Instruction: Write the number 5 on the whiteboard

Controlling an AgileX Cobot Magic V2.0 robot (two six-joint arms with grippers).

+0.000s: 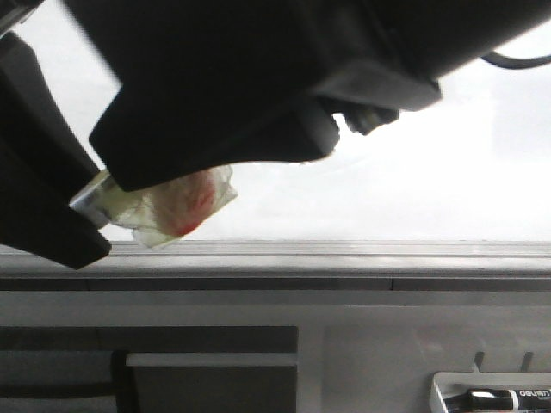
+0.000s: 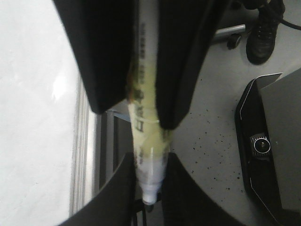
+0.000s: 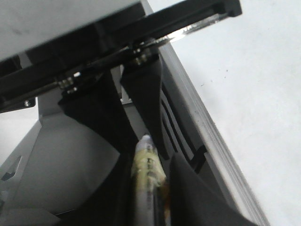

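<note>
Both arms meet on one marker (image 2: pixel 146 141), held off the near side of the whiteboard (image 1: pixel 430 172), beyond its grey edge strip (image 1: pixel 344 249). The left gripper (image 2: pixel 149 165) has its jaws clenched on the pale end of the barrel. The right gripper (image 3: pixel 150 161) has its jaws clamped on the taped mid-section. How firmly each one bears cannot be read from these views. No stroke of the number 5 shows on any visible part of the board, so the writing is judged not yet begun. The marker is judged light, rigid and slim. Its bare plastic is likely slick, while the yellowish tape (image 2: pixel 141 120) wound round the middle should give friction. The best hold is therefore on the taped band, square across the barrel and clear of the writing end, so that the tip can be pressed without the pen pivoting. The board is glossy and hard, so light contact should mark it, and heavy pressure risks skating or pushing the pen back through the grip. A spare marker (image 1: pixel 508 398) lies in a tray (image 1: pixel 443 387) below the board.
</note>
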